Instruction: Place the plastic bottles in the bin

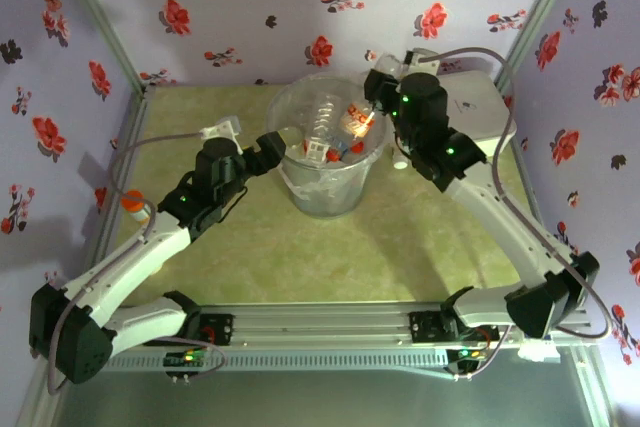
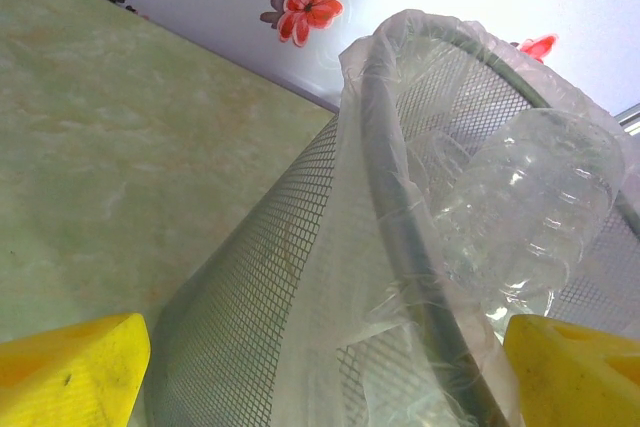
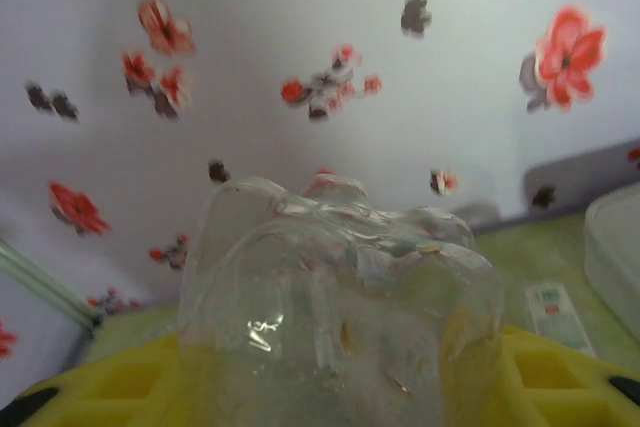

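One plastic bottle (image 3: 340,277) | gripped in right tool (image 3: 340,377) | near bin (image 1: 330,192) rim

In the right wrist view, the clear bottle (image 3: 340,287) between the yellow fingers (image 3: 560,377) of the right hand (image 3: 340,377) was blurred. Its lower part was cut off by the bottom edge, and neither cap nor label could be made out. A white box (image 3: 615,257) ran off the right edge, and the print on a small packet (image 3: 550,312) beside it was unreadable.

From above, that hand's fingertips were hidden behind its own wrist over the bin (image 1: 325,192). The bottles (image 1: 332,125) inside were a jumble too small to count. The left arm (image 1: 150,247) covered part of an orange-capped bottle (image 1: 133,205).

In the left wrist view, the fingers (image 2: 70,372) of the left hand (image 2: 320,387) and the bin's base were cut off below.
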Controlling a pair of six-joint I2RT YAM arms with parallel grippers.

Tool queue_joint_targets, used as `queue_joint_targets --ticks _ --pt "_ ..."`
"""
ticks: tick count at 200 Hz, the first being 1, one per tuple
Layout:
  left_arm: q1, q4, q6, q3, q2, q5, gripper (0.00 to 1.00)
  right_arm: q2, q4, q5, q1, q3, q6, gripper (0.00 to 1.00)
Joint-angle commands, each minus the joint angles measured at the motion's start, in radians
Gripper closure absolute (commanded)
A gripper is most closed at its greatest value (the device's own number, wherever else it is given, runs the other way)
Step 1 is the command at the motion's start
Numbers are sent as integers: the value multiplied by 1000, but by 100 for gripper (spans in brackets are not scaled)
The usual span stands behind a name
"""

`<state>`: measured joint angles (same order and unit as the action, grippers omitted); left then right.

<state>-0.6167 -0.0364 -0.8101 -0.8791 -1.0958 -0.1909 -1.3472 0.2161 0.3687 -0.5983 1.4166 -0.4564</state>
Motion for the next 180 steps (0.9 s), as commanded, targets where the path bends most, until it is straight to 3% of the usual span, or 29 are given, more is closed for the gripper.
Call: queue_joint_targets --ticks 1,16,35,61,95,117,134,156,180 --pt "9 -41 15 -4 -4 5 8 -27 59 -43 -17 27 -37 60" --pt "9 -40 16 -3 0 5 8 -46 97 -81 -16 39 -60 53" --pt "9 -42 20 -5 4 5 8 -54 186 -124 -20 79 -98 30" --pt "9 -45 27 1 10 4 8 -5 265 -79 -27 111 -95 9" --pt "9 -33 26 9 2 5 8 43 307 87 -14 148 4 6" --pt "9 -31 27 10 0 7 8 24 331 92 33 198 36 10" --pt "9 -31 29 12 3 7 8 -10 328 20 91 226 55 20" --pt "9 -33 32 14 7 7 8 -77 299 -114 148 258 100 47" --pt "9 -39 34 13 12 7 8 -155 292 -156 157 317 117 73"
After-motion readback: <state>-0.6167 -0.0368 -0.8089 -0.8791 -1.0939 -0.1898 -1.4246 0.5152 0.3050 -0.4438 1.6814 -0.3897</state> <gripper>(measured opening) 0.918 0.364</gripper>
